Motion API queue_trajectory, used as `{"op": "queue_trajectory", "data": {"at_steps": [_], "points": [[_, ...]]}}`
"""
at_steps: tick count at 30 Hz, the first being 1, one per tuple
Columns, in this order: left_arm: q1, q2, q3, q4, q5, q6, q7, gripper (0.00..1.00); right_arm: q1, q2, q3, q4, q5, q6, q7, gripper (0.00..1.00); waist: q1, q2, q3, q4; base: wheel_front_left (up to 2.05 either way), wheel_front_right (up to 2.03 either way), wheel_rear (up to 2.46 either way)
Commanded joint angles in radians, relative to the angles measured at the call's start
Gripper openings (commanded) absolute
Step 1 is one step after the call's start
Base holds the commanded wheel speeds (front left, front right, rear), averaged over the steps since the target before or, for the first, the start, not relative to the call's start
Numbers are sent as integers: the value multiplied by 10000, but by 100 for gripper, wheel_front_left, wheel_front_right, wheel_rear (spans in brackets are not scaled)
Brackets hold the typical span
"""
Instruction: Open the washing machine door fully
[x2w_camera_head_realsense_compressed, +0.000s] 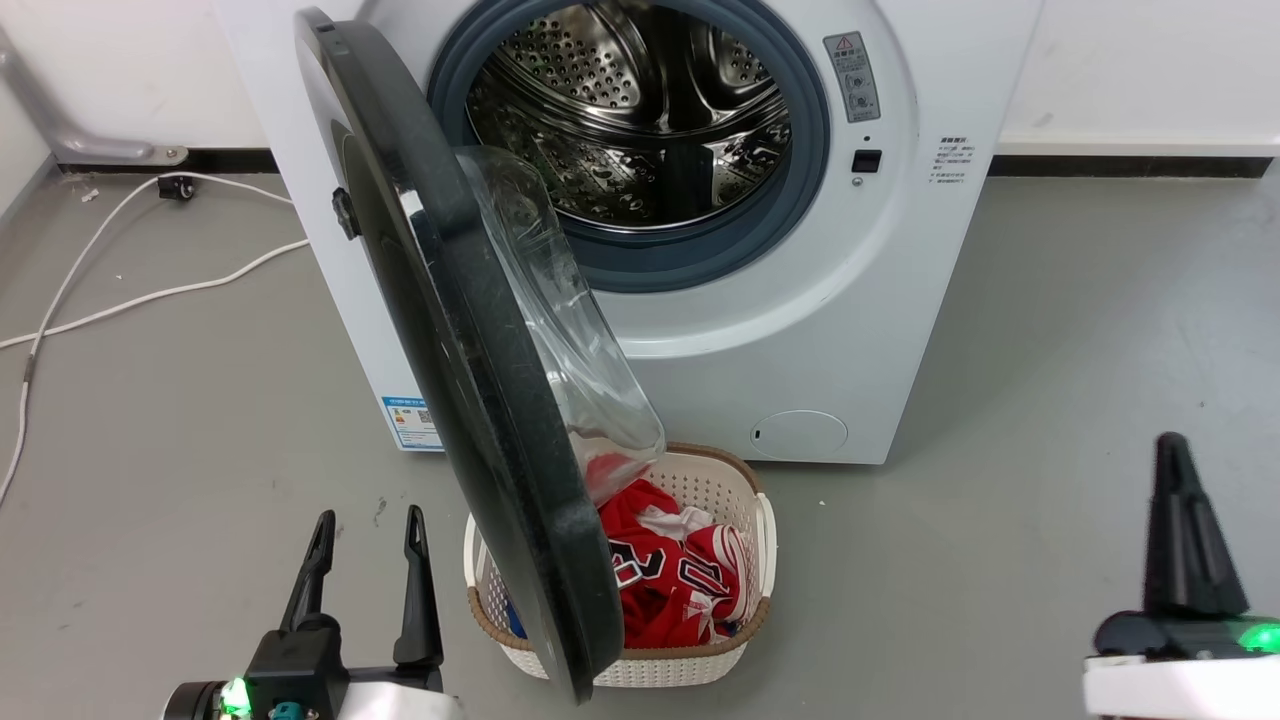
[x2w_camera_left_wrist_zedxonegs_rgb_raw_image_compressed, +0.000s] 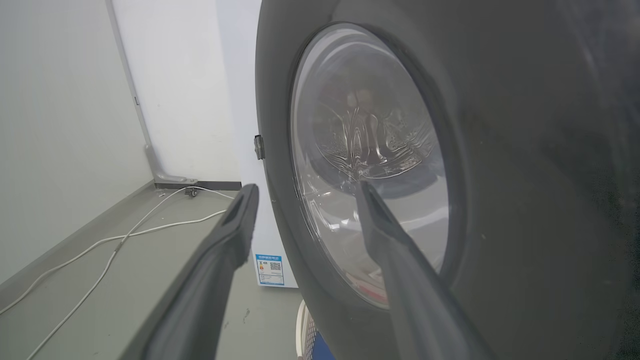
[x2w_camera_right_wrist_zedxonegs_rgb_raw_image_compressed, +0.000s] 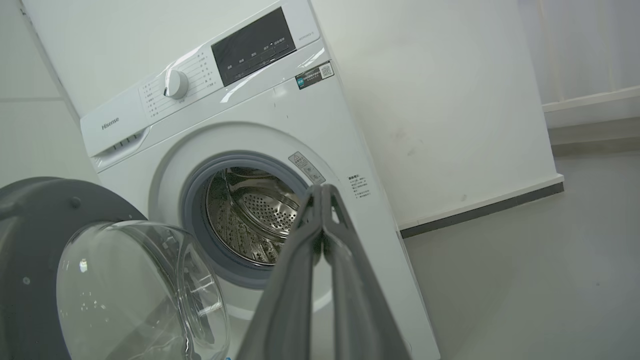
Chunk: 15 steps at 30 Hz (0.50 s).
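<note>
DOOR: washing machine door (x2w_camera_head_realsense_compressed: 470, 400) is seen swung out from the washing machine (x2w_camera_head_realsense_compressed: 800, 330), over the laundry basket (x2w_camera_head_realsense_compressed: 710, 480) | WRITING: "Hisense" (x2w_camera_right_wrist_zedxonegs_rgb_raw_image_compressed: 110, 123) is read on the front | LEFT: left pincer (x2w_camera_head_realsense_compressed: 369, 515) is held apart beside the door's outer face | RIGHT: right pincer (x2w_camera_head_realsense_compressed: 1172, 445) is pressed together, nothing gripped

Laundry area, bare and utility-type. Indicators: washer (x2w_camera_head_realsense_compressed: 800, 330) set against a white wall (x2w_camera_head_realsense_compressed: 1150, 60) on a grey floor (x2w_camera_head_realsense_compressed: 1050, 400); basket (x2w_camera_head_realsense_compressed: 712, 488) of clothes (x2w_camera_head_realsense_compressed: 670, 580) at its 6 o'clock; loose white cable (x2w_camera_head_realsense_compressed: 150, 295) at 9 o'clock.
</note>
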Motion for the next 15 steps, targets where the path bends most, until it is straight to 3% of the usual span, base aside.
{"op": "queue_trajectory", "data": {"at_steps": [1,5,9,10,11,12,15], "points": [[-3,-7,8,-22,38,-2,-24,100,109,154,101,-164,-1017,1,-9,0,1,0,9,12,0,0,0],[-74,-10,3,-24,51,-2,-24,100,324,284,162,-313,-3498,-1,-12,0,1,0,26,35,0,0,0],[-46,-10,8,-20,50,7,-24,100,477,313,88,154,-4435,-1,-13,0,1,0,16,33,0,0,0],[-24,-9,7,-20,47,6,-24,100,526,319,36,324,-4372,-1,-13,27,1,0,8,31,0,0,0],[-2,-10,8,-16,43,5,-24,100,530,317,-58,440,-4259,-1,-14,85,1,0,1,31,0,0,0],[16,-10,-1,-12,39,4,-24,100,553,318,-176,619,-4187,-1,-14,100,1,0,-7,34,0,0,0],[42,-9,-8,1,29,5,-24,100,593,323,-325,989,-3983,-1,-14,100,1,0,-34,47,0,0,0]]}}
